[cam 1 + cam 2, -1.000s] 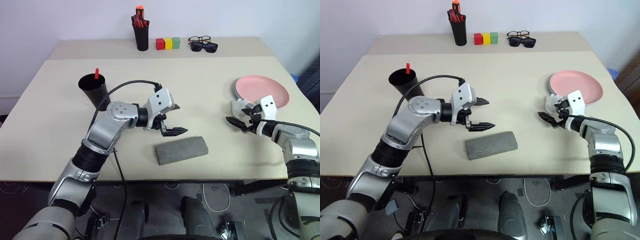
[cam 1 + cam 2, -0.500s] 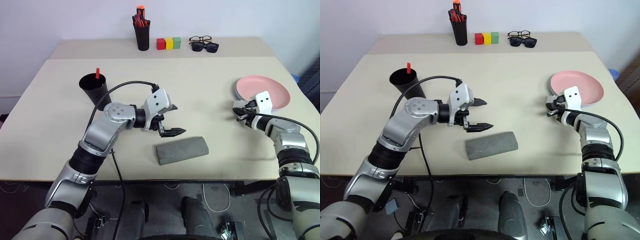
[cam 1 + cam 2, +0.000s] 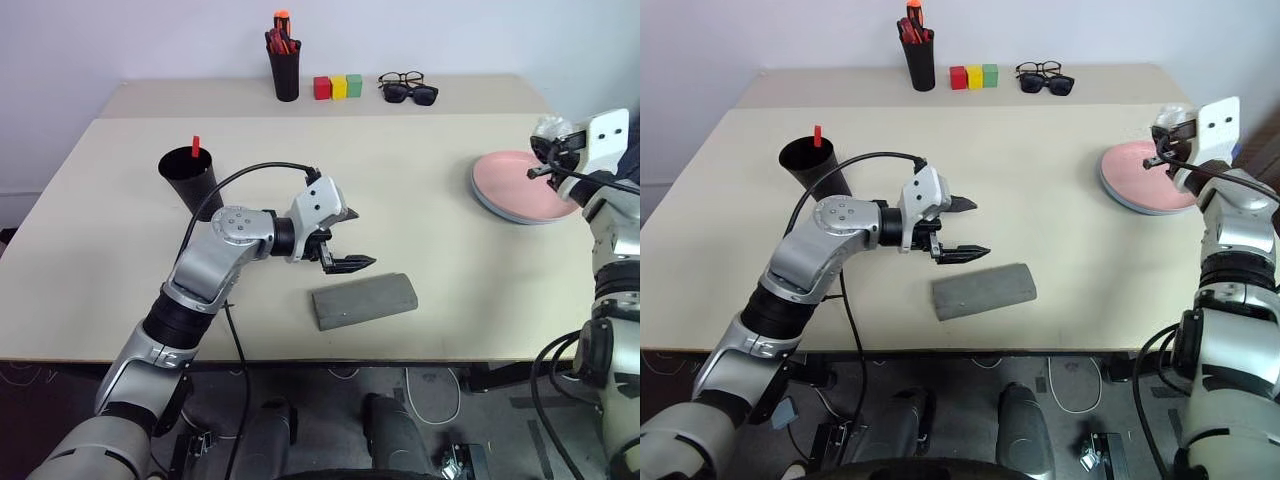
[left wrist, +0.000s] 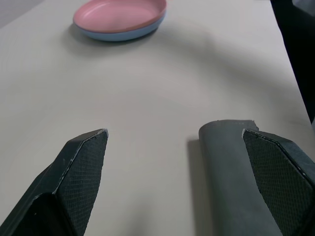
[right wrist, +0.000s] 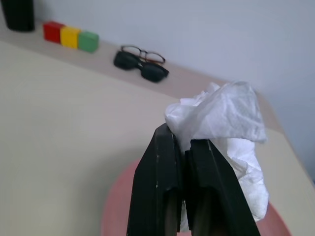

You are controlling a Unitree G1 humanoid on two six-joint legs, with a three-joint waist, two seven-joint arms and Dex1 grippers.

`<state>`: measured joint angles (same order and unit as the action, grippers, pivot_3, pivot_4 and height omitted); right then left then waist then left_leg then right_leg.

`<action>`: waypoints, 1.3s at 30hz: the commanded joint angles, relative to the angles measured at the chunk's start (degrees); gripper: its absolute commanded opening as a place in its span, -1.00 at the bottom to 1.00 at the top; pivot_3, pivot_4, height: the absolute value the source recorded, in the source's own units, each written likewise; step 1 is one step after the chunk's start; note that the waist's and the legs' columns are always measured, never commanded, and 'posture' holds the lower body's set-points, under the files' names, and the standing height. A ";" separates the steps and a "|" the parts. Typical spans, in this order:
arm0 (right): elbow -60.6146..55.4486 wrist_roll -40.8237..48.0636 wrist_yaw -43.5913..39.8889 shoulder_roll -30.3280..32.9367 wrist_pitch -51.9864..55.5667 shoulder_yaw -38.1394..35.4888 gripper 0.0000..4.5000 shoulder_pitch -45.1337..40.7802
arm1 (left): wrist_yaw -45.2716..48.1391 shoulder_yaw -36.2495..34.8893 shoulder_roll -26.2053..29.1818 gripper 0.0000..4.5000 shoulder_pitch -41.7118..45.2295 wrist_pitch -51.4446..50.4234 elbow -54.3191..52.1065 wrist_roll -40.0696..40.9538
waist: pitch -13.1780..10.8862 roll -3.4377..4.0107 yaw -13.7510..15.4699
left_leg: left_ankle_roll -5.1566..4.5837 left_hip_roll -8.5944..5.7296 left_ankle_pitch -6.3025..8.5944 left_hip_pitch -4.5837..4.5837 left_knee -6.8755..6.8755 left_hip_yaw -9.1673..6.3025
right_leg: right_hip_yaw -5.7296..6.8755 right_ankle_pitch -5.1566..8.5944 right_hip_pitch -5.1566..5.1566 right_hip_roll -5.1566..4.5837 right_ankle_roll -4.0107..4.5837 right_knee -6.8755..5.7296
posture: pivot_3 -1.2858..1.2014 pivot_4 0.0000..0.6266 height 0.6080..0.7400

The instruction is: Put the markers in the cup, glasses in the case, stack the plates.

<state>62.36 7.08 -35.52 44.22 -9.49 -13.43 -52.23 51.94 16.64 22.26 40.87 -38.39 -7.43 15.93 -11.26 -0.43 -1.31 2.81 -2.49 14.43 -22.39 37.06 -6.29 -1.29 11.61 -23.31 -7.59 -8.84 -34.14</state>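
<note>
My right gripper is shut on a crumpled white tissue and holds it in the air above the pink plate. The pink plate lies on the light blue plate at the table's right. My left gripper hovers open just above the closed grey case near the front middle, with nothing between its fingers. The black cup stands at the left with a red-capped marker sticking out of it. The wire-frame glasses lie at the back of the table.
Dark sunglasses lie against the glasses. Red, yellow and green blocks and a black pen holder with red pens stand along the back. The table's right edge runs close to the plates.
My right gripper has shut on the tissue beside the plates and lifted it up and to the right, over the pink plate. The left arm has not moved.
</note>
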 commanded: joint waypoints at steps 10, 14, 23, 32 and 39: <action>6.80 -1.82 3.38 1.32 -7.87 -0.76 0.99 -0.90 | -8.40 -4.77 -0.89 1.00 -4.64 7.62 -1.74 -2.00 | -0.01 0.02 -1.62 | 0.00 0.00 0.00 0.02 -0.02 0.00 | -0.04 -0.01 -0.01 0.01 0.01 -0.02 | 0.03 -0.52 0.98; 1.22 0.76 -0.67 2.21 -9.80 -2.37 0.99 2.74 | -7.39 -5.36 0.42 1.00 -7.50 12.30 0.32 -2.44 | 0.00 0.03 -1.34 | 0.02 0.00 -0.01 0.04 -0.01 0.01 | -0.06 -0.01 0.00 0.01 0.02 -0.03 | 0.03 -0.52 0.98; -50.84 16.19 -10.62 4.00 6.56 -14.03 0.99 43.19 | -10.58 -12.71 1.14 1.00 -18.89 26.39 -1.49 -2.70 | 0.03 0.08 0.47 | -0.01 -0.01 0.02 -0.03 -0.09 -0.01 | -0.04 0.03 -0.08 -0.02 -0.04 0.01 | 0.03 -0.52 0.98; -79.83 28.42 -16.17 0.71 22.15 -30.42 0.99 75.16 | -9.39 -22.82 8.50 1.00 -30.14 16.14 -11.51 7.19 | 0.07 0.07 0.23 | -0.01 0.12 0.04 0.17 0.11 0.07 | -0.05 0.23 0.19 0.00 0.10 0.00 | 0.03 -0.52 0.98; -84.71 30.55 -16.32 -2.99 24.20 -36.11 0.99 82.46 | -8.43 -27.10 12.63 1.00 -37.04 14.01 -18.20 10.41 | 0.08 0.01 0.65 | 0.00 0.18 0.05 0.06 0.06 0.07 | -0.02 0.24 0.09 0.01 0.14 0.07 | 0.03 -0.52 0.98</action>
<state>-20.79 36.37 -51.78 41.33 14.68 -46.74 29.96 42.98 -8.70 34.35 3.94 -24.33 -23.04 24.92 -11.19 -0.41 -0.65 2.80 -2.31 14.49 -22.33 37.06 -6.22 -1.30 11.86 -23.25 -7.58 -8.67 -34.05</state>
